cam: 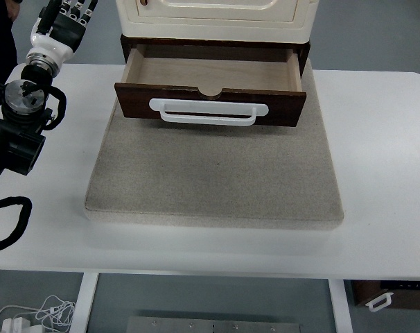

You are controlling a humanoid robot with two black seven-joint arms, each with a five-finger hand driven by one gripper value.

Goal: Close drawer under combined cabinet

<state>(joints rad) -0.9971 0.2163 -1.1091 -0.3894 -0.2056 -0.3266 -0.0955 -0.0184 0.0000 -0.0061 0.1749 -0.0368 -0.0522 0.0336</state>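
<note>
We take the drawer [211, 87] as our landmark throughout. It stands pulled out toward us from the foot of the cream cabinet [217, 15], its inside bare pale wood and empty, its dark brown front panel facing our side. Its long axis runs left to right, so the closing push has to go straight away from us, square to that front.

Under the drawer and spreading toward us lies a thick grey-beige mat [213, 177], coarse and felt-like, with rounded corners; under that, the smooth white table [380, 173] reaches out to both sides.

Our left hand [66, 19] is the only one in view. It sits well to the left of the drawer and farther back than its front panel, beside the cabinet, and it holds nothing. The dark fingers [77, 10] run off the top edge, so we cannot tell how far they are opened. We judge this hand must come forward and rightward to get in front of the panel before any push.

Across the front panel lies a white bar handle [208, 112], glossy, plastic-looking, with rounded ends, parallel to the drawer's long axis. Above its middle, a small half-round notch [211, 91] cuts the panel's top edge.
</note>
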